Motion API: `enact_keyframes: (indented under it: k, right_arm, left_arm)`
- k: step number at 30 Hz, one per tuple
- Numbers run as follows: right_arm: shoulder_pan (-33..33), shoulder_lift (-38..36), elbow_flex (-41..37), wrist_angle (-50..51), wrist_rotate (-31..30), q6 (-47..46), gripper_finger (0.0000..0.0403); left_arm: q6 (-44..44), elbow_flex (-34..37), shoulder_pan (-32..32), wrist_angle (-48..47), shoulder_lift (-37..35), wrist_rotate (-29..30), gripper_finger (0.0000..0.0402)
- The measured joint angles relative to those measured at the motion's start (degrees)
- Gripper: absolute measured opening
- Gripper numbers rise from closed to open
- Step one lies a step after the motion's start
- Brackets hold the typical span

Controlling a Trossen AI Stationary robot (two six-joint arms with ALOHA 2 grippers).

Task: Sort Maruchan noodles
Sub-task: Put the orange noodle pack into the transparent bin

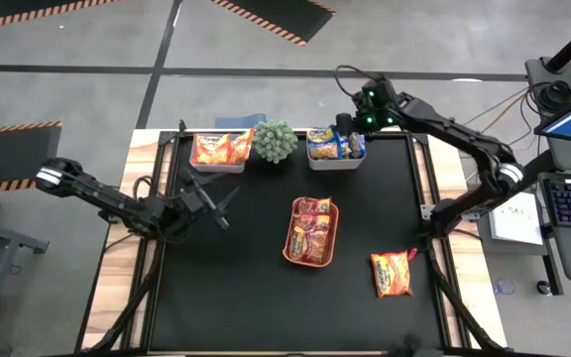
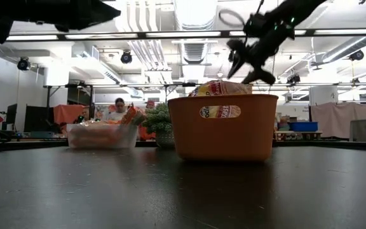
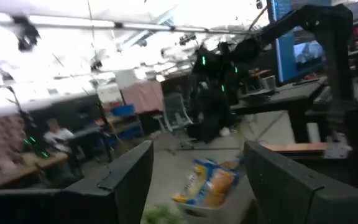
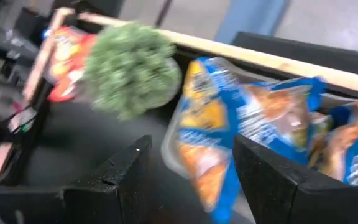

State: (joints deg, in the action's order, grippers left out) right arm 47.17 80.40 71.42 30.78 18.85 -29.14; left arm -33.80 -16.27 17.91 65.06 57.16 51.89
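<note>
Black tabletop (image 1: 266, 288) carries three containers: a clear bin (image 1: 218, 151) of orange packets, a bin (image 1: 334, 149) of yellow-and-blue packets, and an orange tray (image 1: 311, 231) of dark red ones. One orange packet (image 1: 392, 273) lies loose near the front right. The right gripper (image 1: 345, 126) hovers over the yellow-and-blue bin, fingers wide and empty. The left gripper (image 1: 228, 201) waits wide open, left of the tray. Probably the loose packet comes next: approach from above, pinch its edge, and carry it to the orange bin.
</note>
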Motion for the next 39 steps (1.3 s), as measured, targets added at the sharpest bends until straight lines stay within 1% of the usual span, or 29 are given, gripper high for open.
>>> enact_keyframes:
  k: [2,3,4,7,9,11,13,18,21,25,29,33,39]
  right_arm:
    - [-1.91,-2.64,-0.13,1.39,0.0,1.48,0.021]
    - [-3.21,-4.08,-0.2,2.31,-0.45,2.41,0.021]
    - [-4.58,-5.53,-0.32,3.27,-1.5,3.31,0.021]
    - [-9.88,-9.95,-1.11,5.09,-4.37,4.38,0.021]
    - [-13.97,-12.52,-2.13,5.41,-4.94,4.8,0.021]
    - [-18.42,-14.59,-3.59,5.37,-4.96,4.0,0.0209]
    - [-23.05,-16.28,-5.39,5.42,-4.96,1.81,0.0209]
    - [-35.04,-18.67,-10.95,5.57,-4.56,-5.79,0.0209]
    - [-40.9,-19.0,-13.35,6.17,-3.21,-14.4,0.0209]
    - [-47.71,-18.53,-13.84,11.58,-3.31,-26.76,0.0209]
    - [-54.08,-16.91,-13.81,16.72,-3.43,-34.34,0.0202]
    - [-60.6,-14.56,-13.77,19.58,-3.68,-35.66,0.0178]
    - [-70.06,-10.29,-13.73,24.39,-4.48,-33.89,0.0123]
  left_arm:
    - [6.28,0.0,-0.02,-3.53,0.9,-1.35,0.0231]
    - [10.5,0.0,-0.02,-6.71,1.39,-3.34,0.0231]
    - [15.06,0.0,-0.03,-10.51,1.95,-6.5,0.0231]
    - [25.87,0.02,0.0,-20.5,4.15,-18.99,0.0231]
    - [31.24,0.02,0.04,-22.88,5.73,-25.3,0.0231]
    - [34.74,0.02,0.02,-23.03,7.31,-29.06,0.0231]
    - [36.19,0.02,0.02,-23.06,8.41,-31.53,0.0231]
    - [36.33,0.02,-0.02,-22.87,9.12,-31.9,0.0231]
    - [36.35,0.02,-0.02,-22.69,8.53,-31.75,0.0231]
    - [36.72,0.02,-0.02,-22.59,7.96,-31.45,0.0231]
    - [38.37,0.02,-0.02,-22.46,8.04,-31.39,0.0231]
    - [39.28,0.02,-0.02,-21.48,8.1,-31.36,0.0231]
    - [39.3,0.02,-0.02,-21.0,8.03,-31.31,0.0231]
